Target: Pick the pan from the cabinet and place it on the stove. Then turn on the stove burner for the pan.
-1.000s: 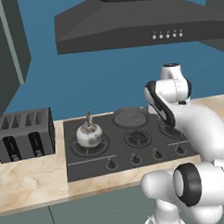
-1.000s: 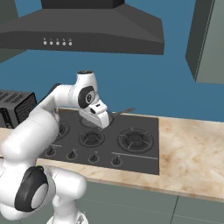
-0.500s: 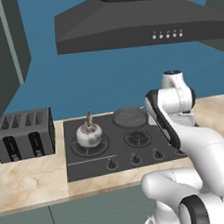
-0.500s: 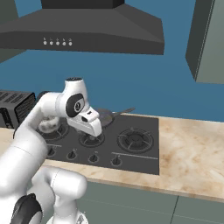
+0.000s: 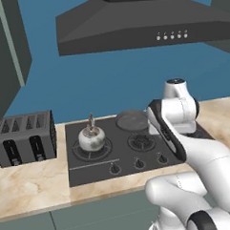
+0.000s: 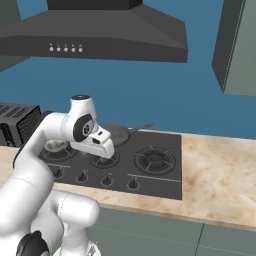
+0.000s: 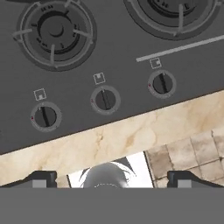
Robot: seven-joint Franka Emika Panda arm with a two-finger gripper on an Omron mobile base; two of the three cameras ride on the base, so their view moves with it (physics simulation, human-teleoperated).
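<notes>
The dark round pan (image 5: 131, 120) lies on the rear middle burner of the black stove (image 5: 90, 162), its thin handle pointing back right (image 6: 144, 126). My gripper (image 7: 112, 177) hangs open and empty over the stove's front edge, its hand (image 6: 100, 142) in front of the pan. Looking down from it, I see three round knobs (image 7: 46, 116), (image 7: 105, 99), (image 7: 162, 83) in a row, two ringed burners (image 7: 54, 30) behind them and the marble counter edge (image 7: 131, 135) nearer the fingertips. Grey-green wall cabinets (image 5: 6, 55), (image 6: 240, 50) hang at either side.
A shiny silver kettle (image 5: 92, 138) stands on the stove's left burner. A black toaster (image 5: 25, 138) sits on the counter left of the stove. The dark range hood (image 5: 141, 27) hangs above. Beige marble counter (image 6: 220, 170) stretches right of the stove.
My hand has drawn back from over the pan and sunk toward the stove's front knobs. The jaws stayed open. The pan and kettle have not moved.
</notes>
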